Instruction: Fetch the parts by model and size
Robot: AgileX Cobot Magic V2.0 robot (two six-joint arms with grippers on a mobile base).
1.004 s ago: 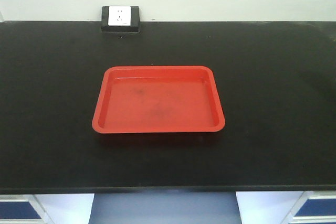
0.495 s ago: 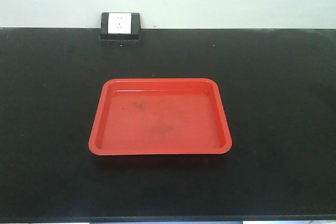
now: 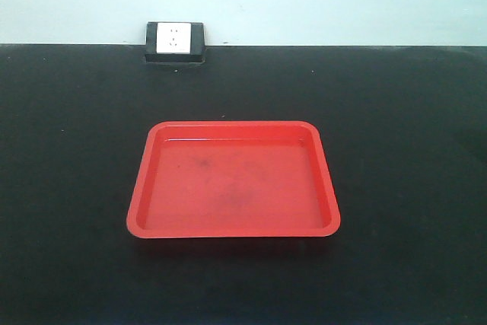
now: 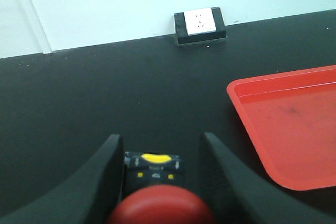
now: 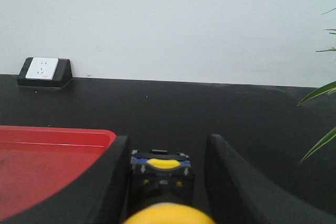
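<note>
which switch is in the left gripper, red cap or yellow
The red-capped switch. It sits between the left gripper's fingers, near the tray's left edge. The yellow-capped switch is in the right gripper.

The tray (image 3: 233, 188) lies mid-counter (image 3: 411, 150), the wall socket (image 3: 176, 42) behind it at the counter's rear edge.

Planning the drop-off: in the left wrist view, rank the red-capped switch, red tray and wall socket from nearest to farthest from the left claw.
1. red-capped switch, held inside the left claw.
2. red tray, ahead to the right.
3. wall socket, far back against the wall.
</note>
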